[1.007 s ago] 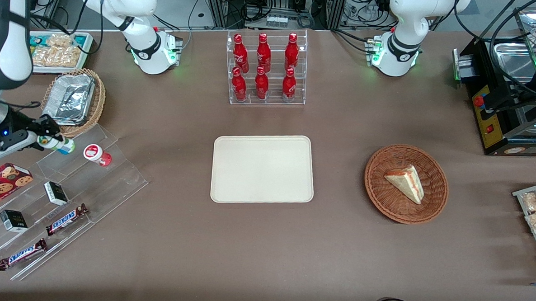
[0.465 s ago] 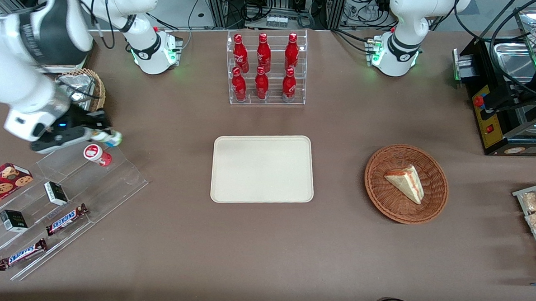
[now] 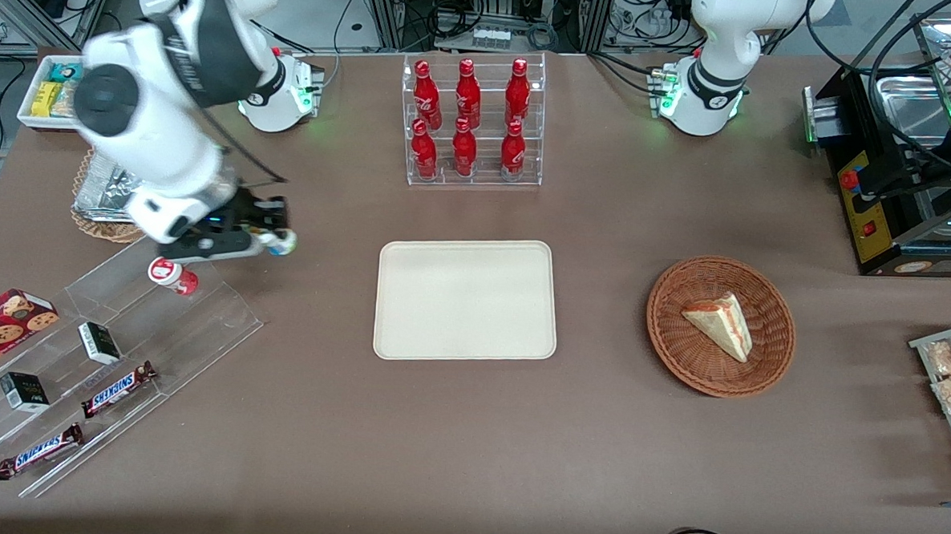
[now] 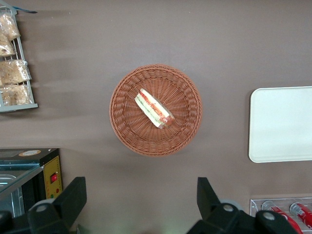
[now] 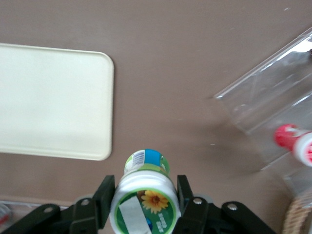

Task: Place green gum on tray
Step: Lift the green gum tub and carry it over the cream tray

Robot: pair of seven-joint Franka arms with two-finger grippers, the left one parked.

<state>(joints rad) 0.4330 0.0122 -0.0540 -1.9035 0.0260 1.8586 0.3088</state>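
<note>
My right gripper (image 3: 272,236) is shut on the green gum (image 3: 281,244), a small bottle with a white lid bearing a green and yellow flower mark and a teal-blue label. It holds the bottle above the brown table, between the clear stepped rack (image 3: 200,319) and the cream tray (image 3: 466,299). In the right wrist view the green gum (image 5: 145,195) sits clamped between the two black fingers (image 5: 103,200), and the tray (image 5: 53,100) lies flat and bare a short way off.
A red-lidded gum bottle (image 3: 172,275) lies on the clear rack with candy bars (image 3: 117,388) and small boxes. A bottle stand (image 3: 471,122) holds red bottles. A wicker basket (image 3: 720,326) with a sandwich lies toward the parked arm's end. A foil-lined basket (image 3: 97,194) sits under my arm.
My right gripper has lifted the green gum off the clear rack and carried it toward the tray. The red-lidded bottle has stayed on the rack.
</note>
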